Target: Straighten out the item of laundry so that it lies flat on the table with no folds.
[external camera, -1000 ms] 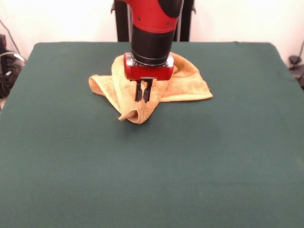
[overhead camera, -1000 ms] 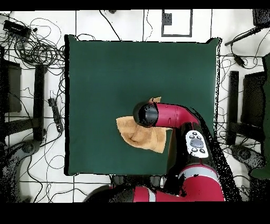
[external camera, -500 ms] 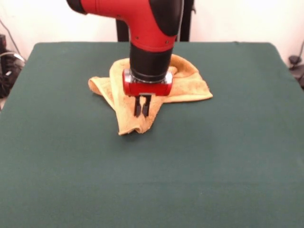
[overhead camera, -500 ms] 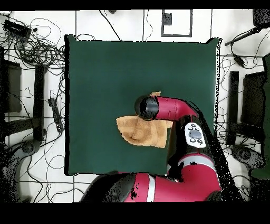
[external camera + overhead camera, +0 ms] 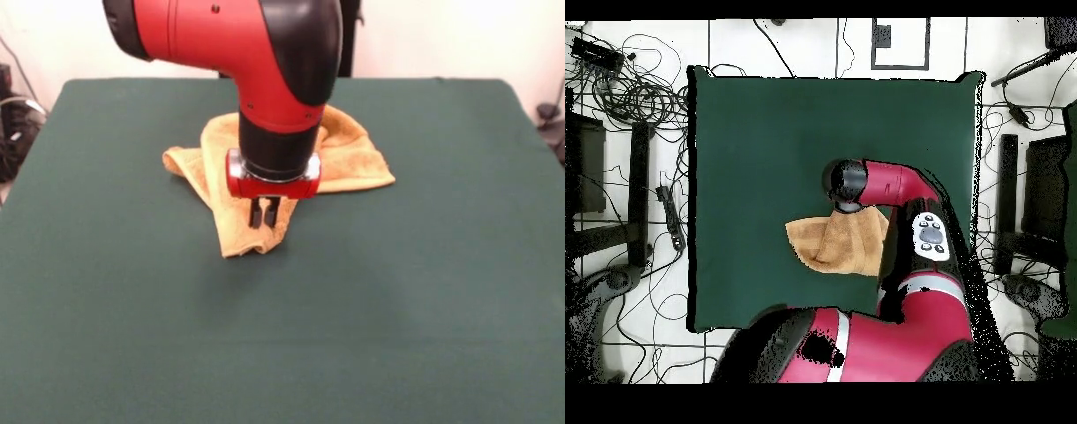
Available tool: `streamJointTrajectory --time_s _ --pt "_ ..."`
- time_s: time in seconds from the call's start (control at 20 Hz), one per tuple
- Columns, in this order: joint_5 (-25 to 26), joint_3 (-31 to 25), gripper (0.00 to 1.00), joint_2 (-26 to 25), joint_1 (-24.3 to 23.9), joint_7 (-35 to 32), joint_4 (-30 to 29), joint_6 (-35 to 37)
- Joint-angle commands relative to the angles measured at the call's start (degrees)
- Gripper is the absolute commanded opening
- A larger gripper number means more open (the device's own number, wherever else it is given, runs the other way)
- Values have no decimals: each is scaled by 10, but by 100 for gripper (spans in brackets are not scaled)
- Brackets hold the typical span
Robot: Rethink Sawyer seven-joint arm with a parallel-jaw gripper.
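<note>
**Inspector A:** Front view first. The gripper (image 5: 263, 213) points straight down, its two dark fingers (image 5: 255, 215) close together with only a thin gap between them, over the nearest flap of the towel (image 5: 353, 159). The tips are down at the cloth; whether they pinch a fold of it I cannot tell.

**Inspector B:** And the towel itself?

**Inspector A:** Crumpled, not flat. It lies on the table (image 5: 424, 291) in the far half, a little left of centre. One tongue of cloth runs toward the camera under the gripper, one corner sticks out to the left, and a wider bunched part spreads to the right behind the arm (image 5: 265, 62).

**Inspector B:** Overhead view?

**Inspector A:** The arm (image 5: 895, 190) reaches in from the bottom right and its wrist covers the gripper entirely. The towel (image 5: 830, 245) shows just below that wrist as a rough wedge, in the lower middle part of the table (image 5: 765, 130), partly hidden under the arm at its right edge.
</note>
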State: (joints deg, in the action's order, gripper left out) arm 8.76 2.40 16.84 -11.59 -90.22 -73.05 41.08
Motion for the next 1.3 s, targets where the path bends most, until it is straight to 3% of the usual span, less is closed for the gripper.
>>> streamJointTrajectory --time_s 0.05,0.35,1.15,1.3 --pt "-40 -55 0 -95 35 -101 130 9" --pt "-38 -60 0 -114 39 -107 176 35" --pt "-24 -70 0 -109 34 -113 129 -42" --pt "-23 -67 0 -118 38 -114 149 -30"
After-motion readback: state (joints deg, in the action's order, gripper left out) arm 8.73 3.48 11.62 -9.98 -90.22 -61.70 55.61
